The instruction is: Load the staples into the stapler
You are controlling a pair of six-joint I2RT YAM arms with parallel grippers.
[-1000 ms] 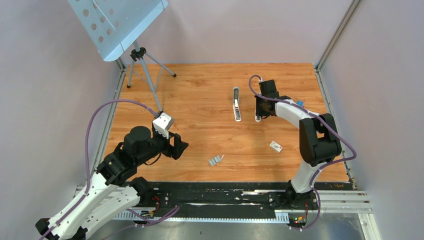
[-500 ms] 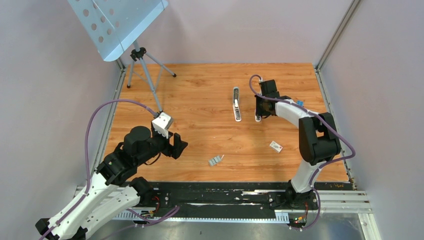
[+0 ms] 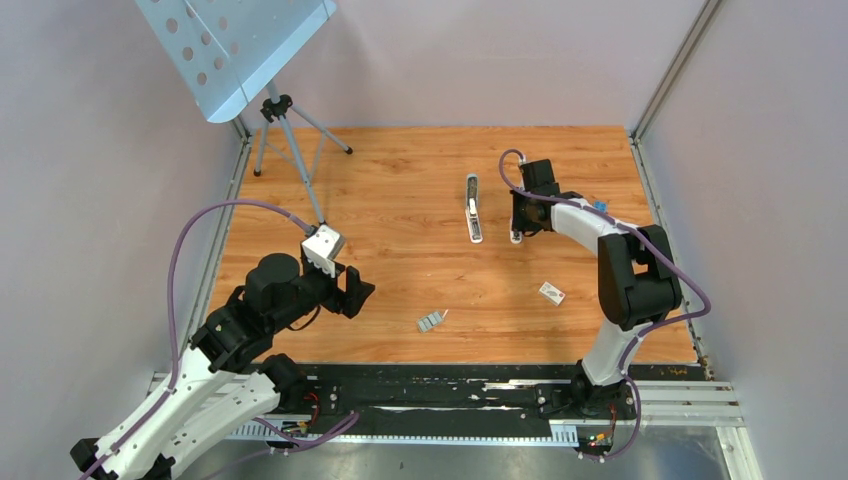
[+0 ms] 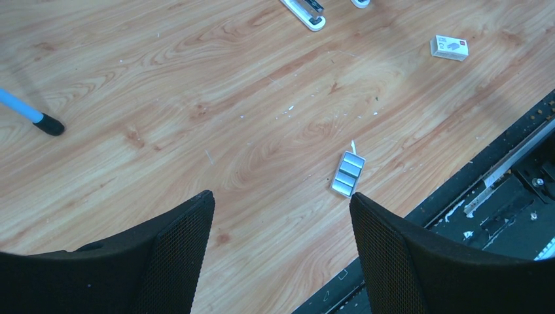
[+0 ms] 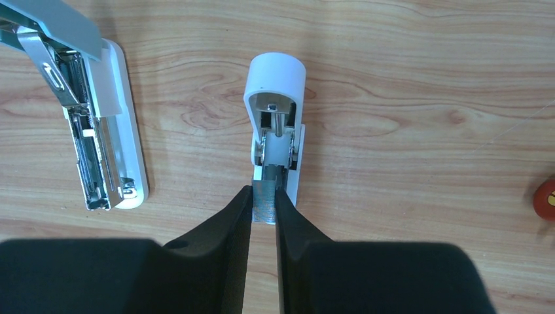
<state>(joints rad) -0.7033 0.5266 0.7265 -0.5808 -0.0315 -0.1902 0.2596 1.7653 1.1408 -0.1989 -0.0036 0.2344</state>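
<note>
Between the right gripper's [image 5: 264, 196] fingertips [image 5: 239, 212], a narrow grey ribbed strip [image 5: 264, 204] is sitting clamped, with the fingers pressing on it from both sides and almost no gap between them. Whether this strip is a loose run of staples or belongs to the white rounded part [image 5: 275, 85] it is touching cannot be told. Just left of that part, and apart from it, the stapler [image 5: 91, 150] is lying open on the table [image 3: 400, 180], its grey-blue top swung back and its metal channel facing up. Further out, the staples [image 4: 348, 174] are lying flat near the table's front edge, well apart from the stapler. The left gripper [image 4: 281, 203] is hovering above the wood short of them, fingers spread wide and holding nothing. A small white box [image 4: 449, 47] is resting off to the right, between the two arms' working areas. Likely hazards:

- The thin strip may be twisting or slipping in so narrow a pinch, since little metal is showing between the pads.
- The light, unheld stapler may be skidding or tipping if anything presses into its channel off-centre.
- The flat block may be sliding toward the table edge if the left fingers come down on it unevenly.
- A strip entering the channel tilted would probably jam.
</note>
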